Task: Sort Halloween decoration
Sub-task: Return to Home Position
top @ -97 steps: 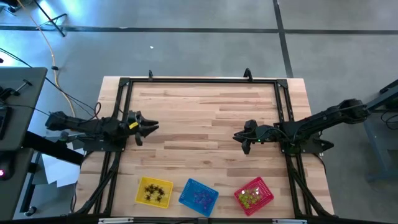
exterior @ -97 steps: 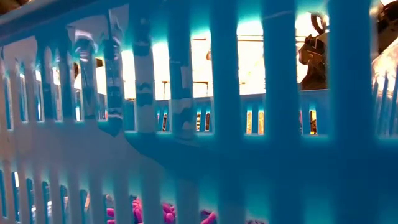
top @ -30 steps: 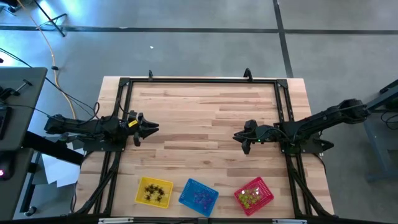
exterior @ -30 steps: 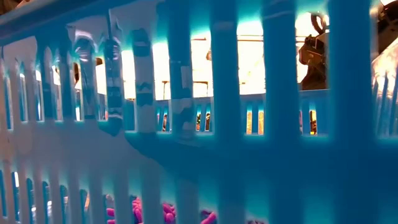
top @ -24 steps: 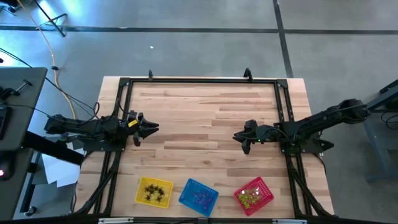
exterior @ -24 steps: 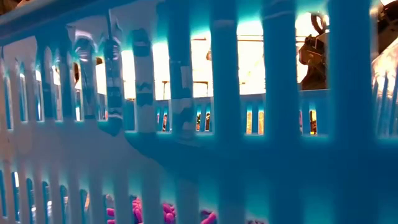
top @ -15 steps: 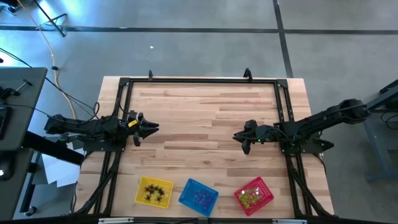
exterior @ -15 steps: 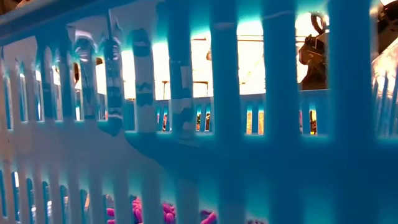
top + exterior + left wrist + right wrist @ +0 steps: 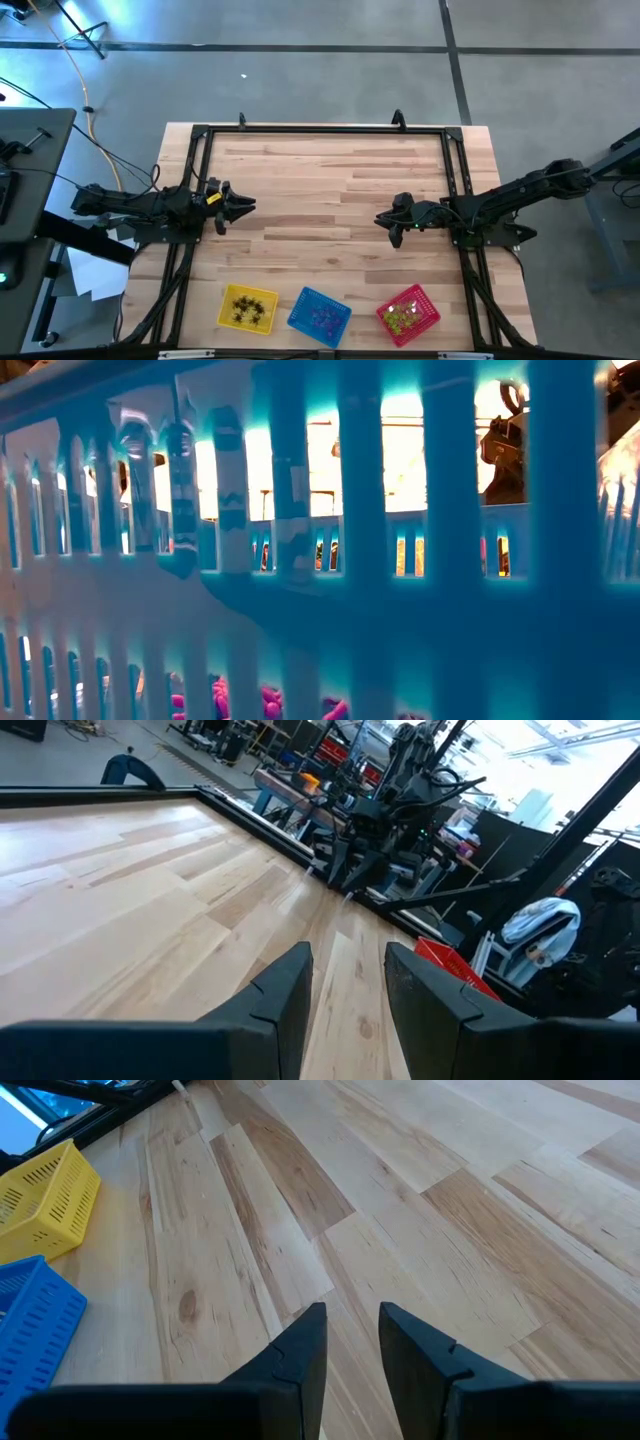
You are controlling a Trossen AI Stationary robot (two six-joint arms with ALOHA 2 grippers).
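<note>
The Halloween decoration lies sorted by colour in three mesh baskets along the table's near edge: black trinkets in the yellow basket [image 9: 247, 307], purple ones in the blue basket [image 9: 319, 315], yellow-green ones in the red basket [image 9: 407, 313]. My left gripper [image 9: 250, 205] hovers at the table's left side, open and holding nothing, its fingers [image 9: 348, 982] apart over bare wood. My right gripper [image 9: 381, 219] hovers at the right side, open, with nothing between its fingers [image 9: 352, 1330].
A black metal frame [image 9: 320, 130] runs around the tabletop. The blue basket's wall [image 9: 320, 560] fills the low view, purple trinkets [image 9: 240, 700] showing through its slots. Bare wood [image 9: 320, 190] lies between the two grippers. Lab gear stands beyond the table.
</note>
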